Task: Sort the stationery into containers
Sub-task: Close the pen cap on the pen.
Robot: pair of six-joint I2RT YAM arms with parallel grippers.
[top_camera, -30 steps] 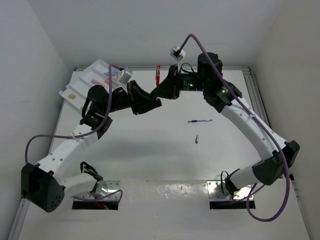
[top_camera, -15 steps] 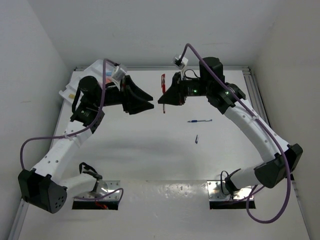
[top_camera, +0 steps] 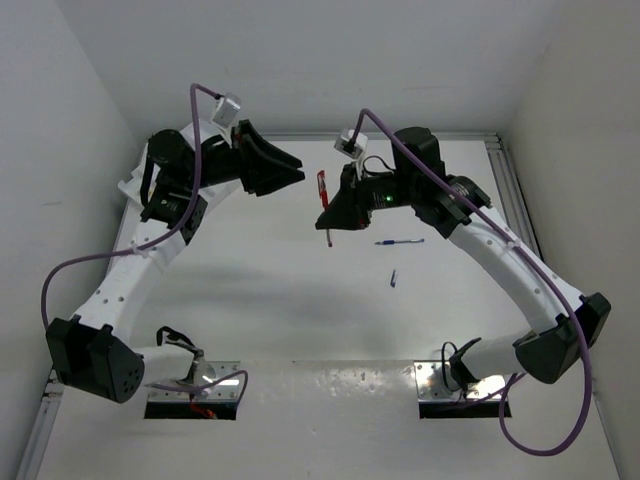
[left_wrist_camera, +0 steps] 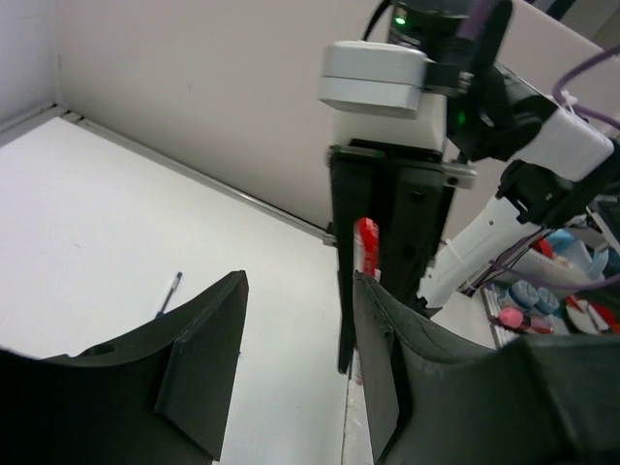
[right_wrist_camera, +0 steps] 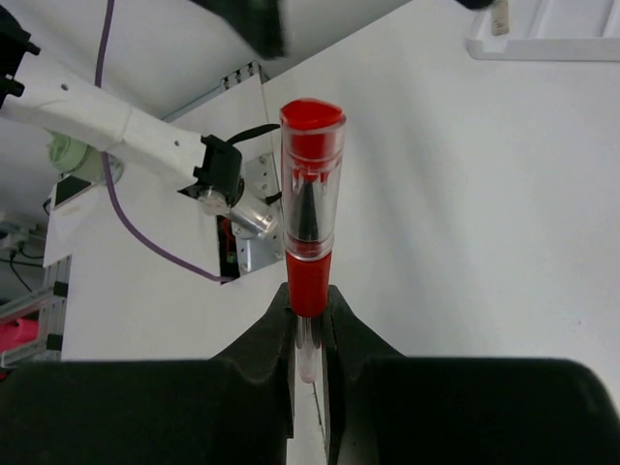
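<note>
My right gripper (top_camera: 332,212) is shut on a red pen (top_camera: 322,186) with a clear cap and holds it above the table's far middle. In the right wrist view the pen (right_wrist_camera: 310,242) stands straight up out of the closed fingers (right_wrist_camera: 262,349). My left gripper (top_camera: 297,172) hangs open and empty just left of it. Seen from the left wrist, the pen (left_wrist_camera: 366,248) and the right gripper (left_wrist_camera: 389,232) lie just beyond the open left gripper (left_wrist_camera: 295,368). The white tray (right_wrist_camera: 542,44) shows at the top right of the right wrist view. From above it (top_camera: 128,186) is mostly hidden by the left arm.
A blue pen (top_camera: 400,241) lies on the table right of centre, with a tiny purple piece (top_camera: 393,278) just in front of it. The blue pen (left_wrist_camera: 170,294) also shows in the left wrist view. A beige eraser (right_wrist_camera: 499,15) lies in the tray.
The left gripper opened, let go of the red pen and drew back to the left. The right gripper kept the pen and carried it a little nearer.
</note>
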